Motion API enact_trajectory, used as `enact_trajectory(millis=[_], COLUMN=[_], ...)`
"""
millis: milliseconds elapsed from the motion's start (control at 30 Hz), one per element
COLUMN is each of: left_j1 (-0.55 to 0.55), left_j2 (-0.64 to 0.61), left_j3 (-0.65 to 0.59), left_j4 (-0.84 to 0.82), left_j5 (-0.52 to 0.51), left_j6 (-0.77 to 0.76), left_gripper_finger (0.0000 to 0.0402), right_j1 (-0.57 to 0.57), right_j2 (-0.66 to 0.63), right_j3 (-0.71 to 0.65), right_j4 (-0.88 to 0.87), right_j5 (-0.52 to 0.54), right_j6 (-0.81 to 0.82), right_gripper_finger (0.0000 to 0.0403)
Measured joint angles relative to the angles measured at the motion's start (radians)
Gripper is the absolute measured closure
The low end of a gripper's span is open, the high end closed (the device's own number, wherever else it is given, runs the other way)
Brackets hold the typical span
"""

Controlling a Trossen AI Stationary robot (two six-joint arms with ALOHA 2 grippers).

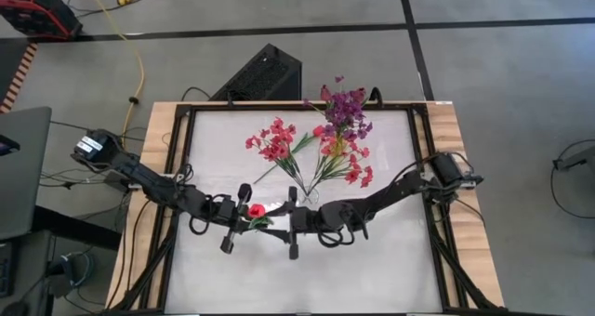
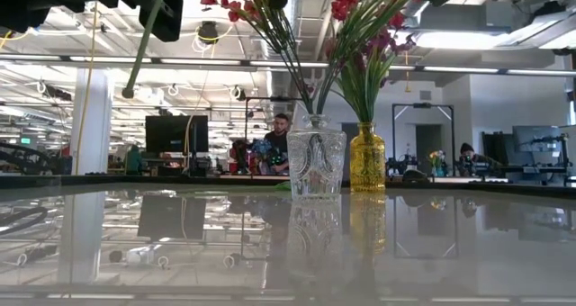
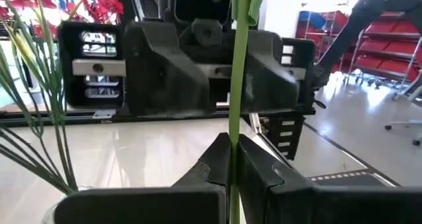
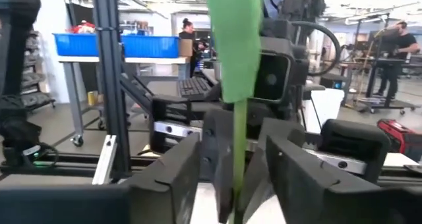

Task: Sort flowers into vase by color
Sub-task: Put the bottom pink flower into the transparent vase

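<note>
My left gripper [image 1: 249, 216] is shut on a single red flower [image 1: 256, 210], which stands on a thin green stem [image 3: 235, 85] over the table's middle, just left of the vases. My right gripper [image 1: 275, 221] faces it from the right. Its fingers [image 4: 178, 174] are open, one on either side of the same stem [image 4: 239, 138], with a gap on both sides. A clear glass vase [image 2: 316, 165] holds red flowers [image 1: 271, 141]. An amber vase [image 2: 366, 157] behind it holds purple [image 1: 346, 107] and red flowers. My left gripper pinches the green stem [image 3: 234, 159] between its two fingers. The fingers come level from the table's left and lie across the stem. The flower is upright and lifted clear, bloom on top, and the stem's lower part [image 2: 144, 45] hangs free above the table.
The two vases stand just beyond the right gripper, and their flower sprays spread toward the far edge. A black box [image 1: 265, 74] sits beyond the far edge. The white tabletop [image 1: 307, 279] lies bare toward the near edge. People are in the room beyond.
</note>
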Motion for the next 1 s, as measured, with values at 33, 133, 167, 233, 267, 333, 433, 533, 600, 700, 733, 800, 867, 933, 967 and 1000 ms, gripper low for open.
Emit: enact_trajectory(millis=[33, 133, 167, 233, 267, 333, 433, 533, 600, 700, 733, 800, 867, 933, 967, 1000], left_j1=[0.000, 0.001, 0.001, 0.001, 0.001, 0.001, 0.002, 0.002, 0.002, 0.000, 0.000, 0.003, 0.005, 0.004, 0.004, 0.004], left_j2=[0.000, 0.000, 0.000, 0.000, 0.000, 0.000, 0.000, -0.001, -0.001, -0.006, -0.016, -0.035, -0.052, -0.063, -0.064, -0.064], left_j3=[0.000, 0.000, 0.000, 0.000, 0.000, 0.000, 0.000, 0.001, 0.001, 0.001, 0.001, 0.001, 0.001, 0.001, 0.001, 0.001], left_j4=[-0.002, -0.006, -0.006, -0.003, -0.001, -0.003, -0.004, -0.008, -0.009, -0.031, -0.055, -0.107, -0.174, -0.217, -0.226, -0.237], left_j5=[0.000, -0.006, -0.007, -0.007, -0.007, -0.019, -0.026, -0.025, -0.025, -0.070, -0.098, -0.170, -0.225, -0.235, -0.235, -0.235], left_j6=[0.000, -0.004, -0.009, -0.010, -0.009, -0.005, -0.003, 0.012, 0.035, 0.080, 0.087, 0.087, 0.076, 0.062, 0.056, 0.049], left_gripper_finger=[0.0401, 0.0401, 0.0401, 0.0401, 0.0400, 0.0392, 0.0368, 0.0335, 0.0311, 0.0278, 0.0269, 0.0255, 0.0246, 0.0242, 0.0242, 0.0242], right_j1=[-0.003, -0.009, -0.010, -0.010, -0.010, -0.006, 0.014, 0.039, 0.058, 0.083, 0.093, 0.110, 0.124, 0.127, 0.123, 0.116], right_j2=[0.008, 0.011, 0.010, 0.007, 0.006, 0.006, 0.000, -0.045, -0.107, -0.209, -0.242, -0.294, -0.329, -0.350, -0.356, -0.359], right_j3=[0.004, 0.005, 0.007, 0.007, 0.007, 0.007, 0.007, 0.006, 0.007, 0.007, 0.007, 0.007, 0.007, 0.007, 0.007, 0.007], right_j4=[0.006, 0.004, 0.006, 0.009, 0.009, 0.009, 0.002, -0.063, -0.166, -0.380, -0.465, -0.601, -0.684, -0.735, -0.758, -0.779], right_j5=[0.007, 0.010, 0.011, 0.016, 0.016, 0.042, 0.130, 0.220, 0.266, 0.340, 0.370, 0.448, 0.539, 0.602, 0.614, 0.615], right_j6=[0.004, 0.005, 0.006, 0.005, 0.005, 0.005, -0.037, -0.063, -0.060, -0.009, 0.017, 0.069, 0.099, 0.100, 0.100, 0.105], right_gripper_finger=[0.0217, 0.0251, 0.0263, 0.0292, 0.0309, 0.0346, 0.0378, 0.0377, 0.0375, 0.0376, 0.0376, 0.0376, 0.0374, 0.0373, 0.0373, 0.0374])
